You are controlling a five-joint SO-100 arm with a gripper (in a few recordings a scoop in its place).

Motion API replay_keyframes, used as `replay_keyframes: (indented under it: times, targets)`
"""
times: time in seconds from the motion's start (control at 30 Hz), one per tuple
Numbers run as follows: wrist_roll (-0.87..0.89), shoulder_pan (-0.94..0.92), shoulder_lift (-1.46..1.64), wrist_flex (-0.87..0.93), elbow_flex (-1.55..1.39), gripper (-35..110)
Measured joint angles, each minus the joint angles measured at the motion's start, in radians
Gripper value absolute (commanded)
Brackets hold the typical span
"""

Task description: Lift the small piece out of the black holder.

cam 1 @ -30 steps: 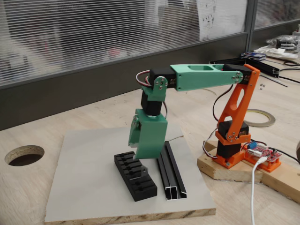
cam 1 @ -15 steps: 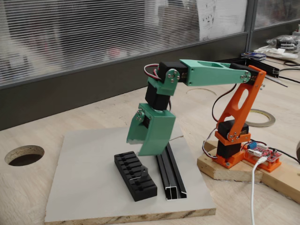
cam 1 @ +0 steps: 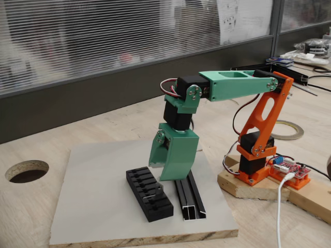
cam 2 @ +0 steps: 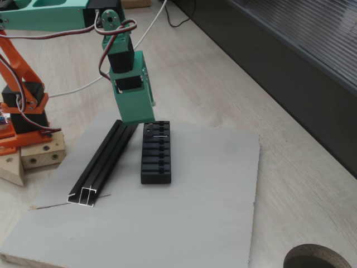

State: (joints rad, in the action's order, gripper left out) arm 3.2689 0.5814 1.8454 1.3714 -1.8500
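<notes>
The black holder (cam 1: pixel 149 194) (cam 2: pixel 155 152) lies on the grey board, its slotted top facing up. The small piece (cam 1: pixel 150 197) (cam 2: pixel 162 135), a thin grey metal sliver, rests across one of the holder's slots, the end nearer the arm in one fixed view. My green gripper (cam 1: pixel 168 177) (cam 2: pixel 133 118) points down beside that end of the holder, over the rail's far end. It is clear of the small piece. Its jaws are part open with nothing between them.
A long black rail (cam 1: pixel 188 194) (cam 2: pixel 103 162) with a silver cut end lies beside the holder on the grey board (cam 1: pixel 98 206). The orange arm base (cam 1: pixel 256 155) stands on a wooden block. A round hole (cam 1: pixel 27 171) opens in the table at the left.
The gripper has shifted a little right towards the rail. The small piece stays on the holder, and it shows uncovered now.
</notes>
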Motion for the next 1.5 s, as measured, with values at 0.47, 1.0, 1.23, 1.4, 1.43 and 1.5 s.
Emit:
replay_keyframes:
  times: [0.47,1.0,1.23,1.4,1.43,1.5]
  targets:
    - [0.005,0.002,-0.014,0.0,-0.015,44]
    - [0.002,-0.005,-0.084,0.0,-0.015,44]
    - [0.002,-0.003,-0.095,0.0,-0.017,44]
    - [0.002,0.002,-0.15,0.0,-0.028,44]
    - [0.002,0.002,-0.152,0.0,-0.028,44]
    - [0.002,-0.003,-0.153,0.0,-0.028,44]
